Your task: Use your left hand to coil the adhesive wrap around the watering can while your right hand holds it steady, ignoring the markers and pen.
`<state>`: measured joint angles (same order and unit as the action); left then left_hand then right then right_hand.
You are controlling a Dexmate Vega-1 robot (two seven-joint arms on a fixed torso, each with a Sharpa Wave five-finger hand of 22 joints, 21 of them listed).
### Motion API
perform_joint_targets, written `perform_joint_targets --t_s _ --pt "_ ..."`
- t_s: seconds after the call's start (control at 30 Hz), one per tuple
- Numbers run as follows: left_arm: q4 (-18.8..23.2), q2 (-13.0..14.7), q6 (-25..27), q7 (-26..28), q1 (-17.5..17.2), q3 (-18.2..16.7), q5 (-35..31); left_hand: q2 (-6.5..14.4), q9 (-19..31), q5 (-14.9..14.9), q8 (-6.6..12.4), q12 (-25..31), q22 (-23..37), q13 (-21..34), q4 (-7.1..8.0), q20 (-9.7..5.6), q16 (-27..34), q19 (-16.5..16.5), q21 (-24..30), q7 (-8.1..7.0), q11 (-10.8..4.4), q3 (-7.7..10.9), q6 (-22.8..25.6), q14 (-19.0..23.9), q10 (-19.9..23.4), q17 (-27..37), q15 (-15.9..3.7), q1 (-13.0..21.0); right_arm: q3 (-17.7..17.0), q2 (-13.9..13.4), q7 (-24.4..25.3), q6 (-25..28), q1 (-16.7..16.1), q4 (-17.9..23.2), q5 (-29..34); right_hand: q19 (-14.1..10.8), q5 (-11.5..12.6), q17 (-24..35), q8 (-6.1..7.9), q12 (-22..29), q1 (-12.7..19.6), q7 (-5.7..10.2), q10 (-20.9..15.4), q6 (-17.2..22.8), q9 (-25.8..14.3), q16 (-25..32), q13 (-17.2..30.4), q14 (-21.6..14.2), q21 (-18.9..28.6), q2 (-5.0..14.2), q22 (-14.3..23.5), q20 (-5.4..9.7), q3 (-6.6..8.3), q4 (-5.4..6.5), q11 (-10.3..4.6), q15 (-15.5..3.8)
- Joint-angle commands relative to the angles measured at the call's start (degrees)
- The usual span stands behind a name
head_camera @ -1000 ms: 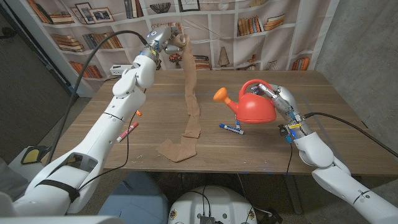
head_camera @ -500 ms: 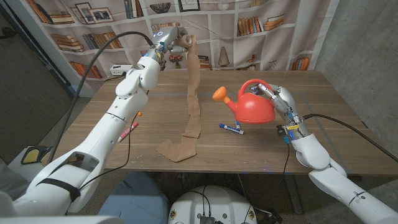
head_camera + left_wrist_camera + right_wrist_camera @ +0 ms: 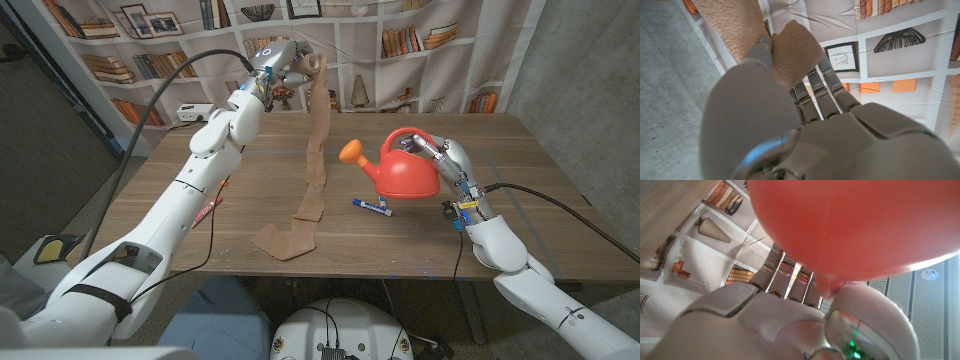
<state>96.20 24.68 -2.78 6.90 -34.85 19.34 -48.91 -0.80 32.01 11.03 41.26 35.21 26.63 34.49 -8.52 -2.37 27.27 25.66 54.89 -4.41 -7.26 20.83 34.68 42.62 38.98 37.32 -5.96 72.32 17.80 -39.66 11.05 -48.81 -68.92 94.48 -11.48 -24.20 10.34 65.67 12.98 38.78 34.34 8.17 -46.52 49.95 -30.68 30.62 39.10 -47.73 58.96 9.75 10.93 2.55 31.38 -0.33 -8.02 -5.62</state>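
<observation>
The right hand (image 3: 447, 162) comes in from the near right corner and stands against the right side of the red plastic watering can (image 3: 408, 168). Its fingers (image 3: 428, 148) reach over the top of the can near the handle, and in the right wrist view the fingers (image 3: 790, 277) curl around the red body (image 3: 855, 225) with the thumb pressed on it, so this hand holds the can.

The can is held upright above the wooden table (image 3: 560, 225), right of the middle. Its spout with the orange funnel-shaped rose (image 3: 351, 152) points to the robot's left and a little upward, so its long axis runs across the table from right to left. Just in front of the spout a blue marker (image 3: 371, 206) lies on the table.

The tan strip of adhesive wrap (image 3: 312, 170) has its loose end folded on the table near the front edge, left of the can and apart from it. From there the strip rises steeply toward the far side and hangs free in the air.

The left hand (image 3: 288, 66) is raised high above the far edge of the table. Its fingers (image 3: 815, 90) are closed around the roll of the wrap (image 3: 790, 52).

On the left part of the table a red marker (image 3: 207, 210) lies partly under the left arm. Between the hanging strip and the spout there is open space, and bare table behind the can.
</observation>
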Motion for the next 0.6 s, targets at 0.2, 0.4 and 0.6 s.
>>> perform_joint_targets --t_s 0.2,0.4,0.6 --pt "-0.2 -0.5 -2.2 0.8 0.6 0.3 0.2 10.6 0.2 0.3 0.58 0.7 -0.4 0.1 -0.09 -0.20 -0.3 -0.4 0.8 -0.01 -0.02 -0.11 0.4 7.5 0.2 0.4 -6.76 9.9 1.9 -1.0 -4.1 -0.2 1.7 -0.5 -3.9 0.5 0.2 0.4 0.15 0.5 0.4 0.10 -0.5 0.7 -0.3 0.4 0.3 -0.5 0.7 0.25 0.1 3.58 0.12 -0.29 0.19 -7.09" --pt "-1.2 -0.8 -3.4 1.8 0.5 0.3 0.9 10.6 0.2 0.3 0.59 0.7 -0.7 0.0 -0.11 -0.22 -0.4 -0.6 1.2 -0.05 -0.13 -0.13 0.3 7.6 0.1 0.6 -6.75 9.9 1.9 -1.2 -5.4 0.6 1.9 -0.2 -4.0 0.6 0.2 0.4 0.08 0.5 0.3 0.02 -0.4 0.7 -0.3 0.2 0.4 -0.3 0.7 0.27 0.1 3.57 0.23 -0.23 0.06 -7.11" --pt "-2.7 -1.5 -3.9 2.2 1.4 0.8 1.3 10.6 0.1 0.3 0.56 0.7 -1.0 -0.1 -0.10 -0.25 -0.6 -0.7 1.6 0.02 -0.04 -0.14 0.3 7.7 0.1 0.6 -6.80 9.8 1.8 -0.8 -5.7 1.4 2.1 -0.3 -3.5 0.7 0.2 0.5 -0.02 0.4 0.3 0.17 -0.3 0.6 -0.2 0.2 0.3 -0.3 0.8 0.30 0.1 3.52 0.30 -0.22 0.16 -7.15"
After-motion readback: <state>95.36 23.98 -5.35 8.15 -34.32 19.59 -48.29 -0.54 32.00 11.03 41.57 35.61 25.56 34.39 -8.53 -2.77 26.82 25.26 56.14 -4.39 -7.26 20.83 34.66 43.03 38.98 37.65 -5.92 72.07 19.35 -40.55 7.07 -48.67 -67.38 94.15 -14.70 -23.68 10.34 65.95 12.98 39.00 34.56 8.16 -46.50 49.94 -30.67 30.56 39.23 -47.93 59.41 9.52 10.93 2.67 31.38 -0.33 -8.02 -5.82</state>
